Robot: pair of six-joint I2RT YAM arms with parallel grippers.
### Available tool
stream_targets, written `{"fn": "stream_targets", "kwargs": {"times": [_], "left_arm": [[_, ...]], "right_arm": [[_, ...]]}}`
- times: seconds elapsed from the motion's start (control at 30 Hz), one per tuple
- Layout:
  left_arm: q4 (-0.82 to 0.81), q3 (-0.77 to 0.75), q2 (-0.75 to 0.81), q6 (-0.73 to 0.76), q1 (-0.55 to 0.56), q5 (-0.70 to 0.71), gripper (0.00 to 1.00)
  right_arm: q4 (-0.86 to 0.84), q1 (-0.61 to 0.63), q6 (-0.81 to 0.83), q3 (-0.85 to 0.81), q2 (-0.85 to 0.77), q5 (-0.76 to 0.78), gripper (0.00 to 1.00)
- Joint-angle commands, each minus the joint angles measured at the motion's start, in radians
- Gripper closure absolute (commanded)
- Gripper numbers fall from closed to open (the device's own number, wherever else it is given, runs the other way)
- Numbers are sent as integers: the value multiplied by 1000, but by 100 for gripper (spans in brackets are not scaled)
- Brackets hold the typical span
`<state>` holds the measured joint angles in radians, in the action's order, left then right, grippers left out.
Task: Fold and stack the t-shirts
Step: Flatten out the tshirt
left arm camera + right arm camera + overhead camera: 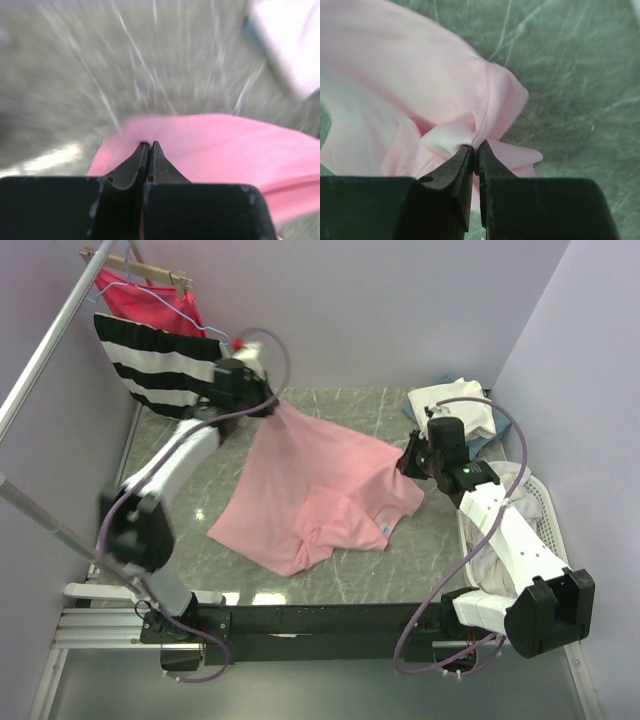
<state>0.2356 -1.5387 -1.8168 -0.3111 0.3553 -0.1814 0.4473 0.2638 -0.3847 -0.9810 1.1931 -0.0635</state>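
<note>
One pink tee in play, spread loosely over the middle of the green marbled table. Its near part was bunched and folded over itself. One small blue tag showed at its near right edge.

Two grippers, both on the tee. The left gripper was at the tee's far left corner, jaws pressed together on the cloth, and the corner was drawn up to a peak. In the left wrist view the left gripper had its tips closed on the tee's edge, against a blurred background. The right gripper was at the tee's right edge. In the right wrist view it was pinching a gathered fold of the tee.

Beyond the tee's right side lay one folded cream-white pile with a darker edge beneath; the number of pieces was not readable. Right of the tee stood one white basket with pale cloth inside.

Far left of the tee two garments hung, one striped garment and one red garment behind it.
</note>
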Motion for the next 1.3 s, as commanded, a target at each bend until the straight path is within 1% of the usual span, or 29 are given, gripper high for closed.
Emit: {"fn": "stream_targets", "kwargs": {"times": [0.0,0.03,0.07,0.1,0.13,0.17,0.27,0.3,0.4,0.43,0.53,0.63,0.8,0.83,0.97,1.03,1.1,1.17,1.27], "left_arm": [[-48,81,322,-29,-29,178,99],[-48,97,359,-31,-33,178,99],[-21,109,422,-29,-36,216,99],[-13,115,453,-28,-36,250,99],[-7,126,482,-31,-36,270,99],[8,130,543,-34,-38,289,99],[24,138,657,-25,-41,335,99],[39,132,680,-16,-41,336,99],[112,94,767,-14,-41,297,99],[119,95,824,-16,-41,284,99],[143,94,927,-23,-41,243,99],[215,48,994,-25,-41,223,99],[319,-43,1065,-57,-41,145,99],[361,-82,1073,-63,-41,131,99],[450,-176,1082,-114,-41,77,99],[473,-217,1084,-126,-41,48,99],[499,-235,1082,-132,-41,56,99],[510,-235,1071,-132,-41,85,99],[502,-154,1054,-132,-41,120,99]], "right_arm": [[39,-9,82,-131,-7,62,88],[44,-9,86,-171,-4,62,89],[50,-11,90,-194,6,62,89],[56,-11,87,-220,13,74,89],[60,-12,84,-278,19,83,89],[71,-12,83,-310,28,85,89],[79,-12,84,-409,25,87,89],[82,-12,90,-447,16,80,90],[102,-12,119,-482,-50,33,89],[103,-11,124,-481,-99,18,89],[110,-11,125,-469,-200,-50,87],[161,-8,127,-485,-274,-140,86],[224,-3,126,-508,-380,-249,85],[244,-3,124,-512,-413,-287,84],[264,-1,106,-531,-486,-326,83],[265,-3,98,-567,-506,-334,81],[263,-1,99,-597,-504,-335,81],[242,-5,96,-590,-481,-338,80],[173,-3,78,-530,-428,-348,80]]}}
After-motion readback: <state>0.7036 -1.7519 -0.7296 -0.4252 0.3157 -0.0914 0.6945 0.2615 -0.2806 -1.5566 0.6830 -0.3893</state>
